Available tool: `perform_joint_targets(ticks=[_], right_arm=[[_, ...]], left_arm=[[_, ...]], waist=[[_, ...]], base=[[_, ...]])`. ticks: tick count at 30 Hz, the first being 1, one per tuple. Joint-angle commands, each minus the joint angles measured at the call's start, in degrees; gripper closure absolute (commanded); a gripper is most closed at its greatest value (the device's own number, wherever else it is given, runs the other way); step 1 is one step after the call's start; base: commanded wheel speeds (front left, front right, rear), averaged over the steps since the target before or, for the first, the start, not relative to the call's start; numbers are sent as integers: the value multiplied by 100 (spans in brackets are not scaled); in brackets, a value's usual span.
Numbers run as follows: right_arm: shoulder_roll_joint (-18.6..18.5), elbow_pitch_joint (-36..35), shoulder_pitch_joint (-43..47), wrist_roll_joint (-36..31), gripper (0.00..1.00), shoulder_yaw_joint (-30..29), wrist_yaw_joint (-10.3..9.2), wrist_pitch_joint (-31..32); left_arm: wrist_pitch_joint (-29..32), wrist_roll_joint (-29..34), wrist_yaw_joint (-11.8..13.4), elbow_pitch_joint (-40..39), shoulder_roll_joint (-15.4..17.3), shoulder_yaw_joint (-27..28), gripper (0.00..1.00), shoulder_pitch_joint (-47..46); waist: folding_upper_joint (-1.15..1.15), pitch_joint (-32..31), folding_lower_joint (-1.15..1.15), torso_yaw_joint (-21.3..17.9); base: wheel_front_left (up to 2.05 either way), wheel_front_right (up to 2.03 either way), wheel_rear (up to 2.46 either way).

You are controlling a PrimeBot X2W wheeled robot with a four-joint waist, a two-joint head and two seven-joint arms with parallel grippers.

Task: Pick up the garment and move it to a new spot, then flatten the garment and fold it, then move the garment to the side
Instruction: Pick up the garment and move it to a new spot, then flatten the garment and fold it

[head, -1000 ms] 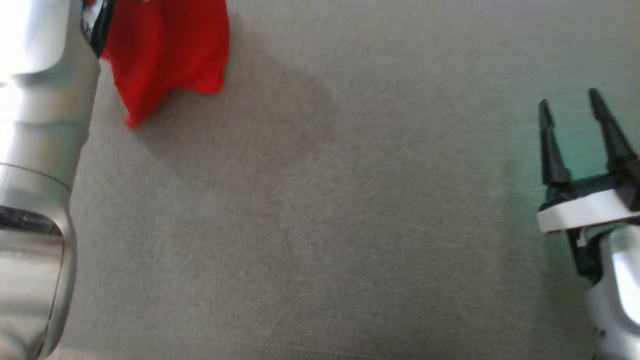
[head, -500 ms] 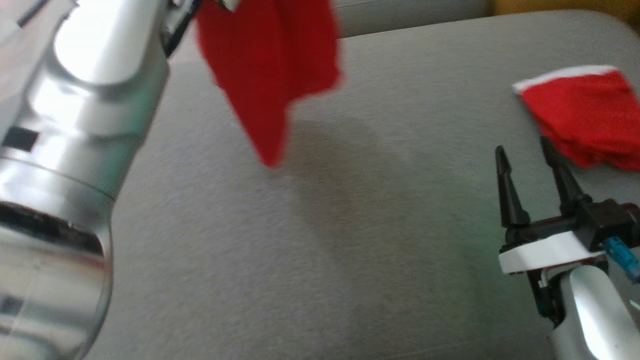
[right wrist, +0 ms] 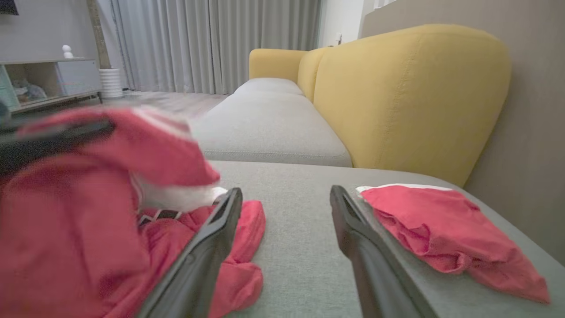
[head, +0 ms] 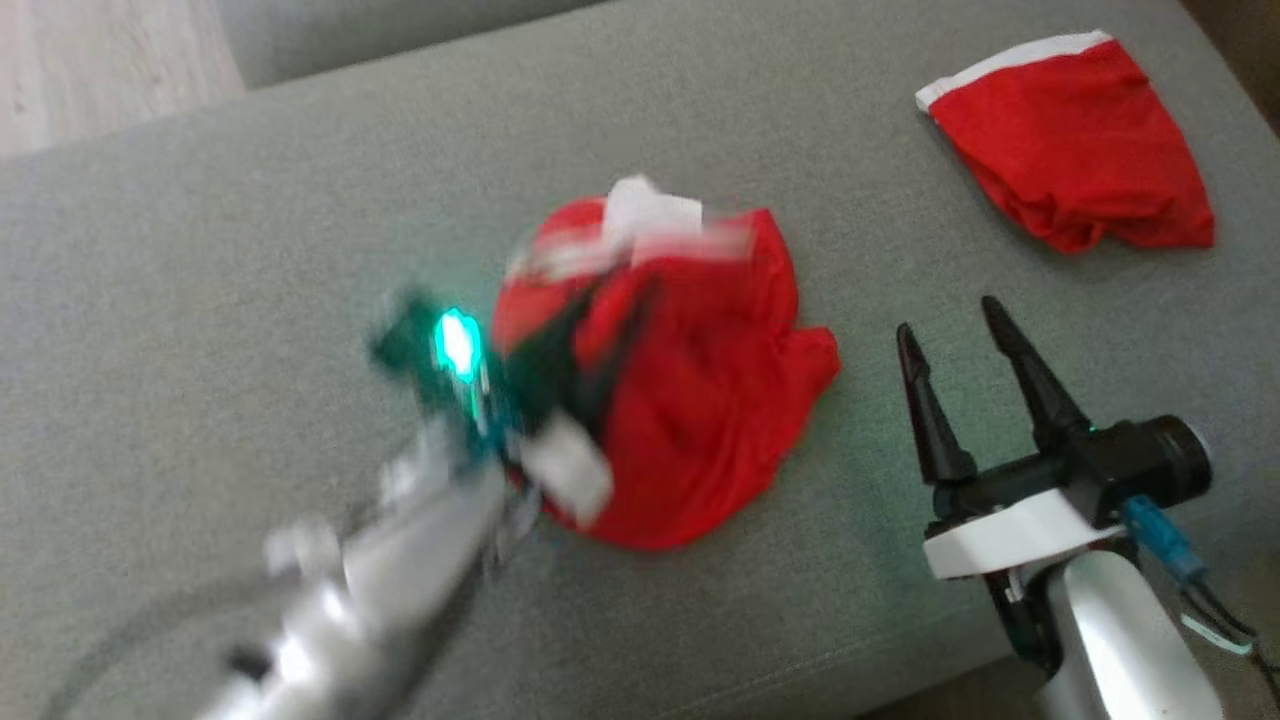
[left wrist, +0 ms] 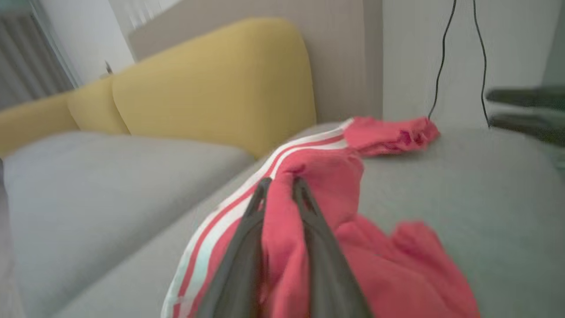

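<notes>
The move looks done: the left gripper [left wrist: 279,184] is opening its fingers on the crumpled red white-striped fabric garment [head: 700,420], the right gripper [head: 955,335] holds its fingers apart; next, fully release and flatten.

No legible txt or labels seen anywhere.

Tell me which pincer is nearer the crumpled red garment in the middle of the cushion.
Left. The left pincer is right on the crumpled garment, cloth between its fingers. The right pincer stands open to the garment's right, apart from it.
</notes>
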Motion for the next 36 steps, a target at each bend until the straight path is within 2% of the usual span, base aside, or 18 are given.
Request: perform_joint_targets(ticks=[1, 6, 9, 12, 16, 20, 26, 36], right_arm=[[9, -148, -91, -42, 0, 137, 37, -13], [103, -10, 60, 20, 0, 306, 37, -13], [119, 113, 295, 105, 0, 248, 37, -13], [110, 215, 597, 159, 0, 148, 37, -13], [118, 249, 925, 234, 0, -1, 37, -13], [137, 233, 1221, 270, 0, -155, 37, -13], [185, 178, 1650, 336, 0, -282, 37, -13], [258, 102, 1861, 387, 0, -401, 37, -13]], left_arm=[[-44, 77, 105, -242, 128, 266, 0, -108], [-45, 182, 643, -703, 56, 906, 0, 1183], [-46, 262, 888, -1147, -45, 1400, 0, 1943], [-46, 372, 1066, -1612, -148, 1903, 0, 2728], [-46, 597, 1166, -2150, -213, 2470, 0, 3583], [-46, 876, 1193, -2645, -242, 2908, 0, 4182], [-46, 1093, 1116, -3056, -294, 3324, 0, 4840], [-47, 1266, 917, -3125, -391, 3720, 0, 5246]], waist=[[0, 39, -2, 10], [0, -228, -2, 232], [0, -570, -2, 506], [0, -952, -2, 811], [0, -1282, -2, 1196], [0, -1554, -2, 1515], [0, -1909, -2, 1765], [0, -2060, -2, 1756]], base=[[0, 0, 0], [0, 0, 0], [0, 0, 0], [0, 0, 0], [0, 0, 0], [0, 0, 0], [0, 0, 0], [0, 0, 0]])
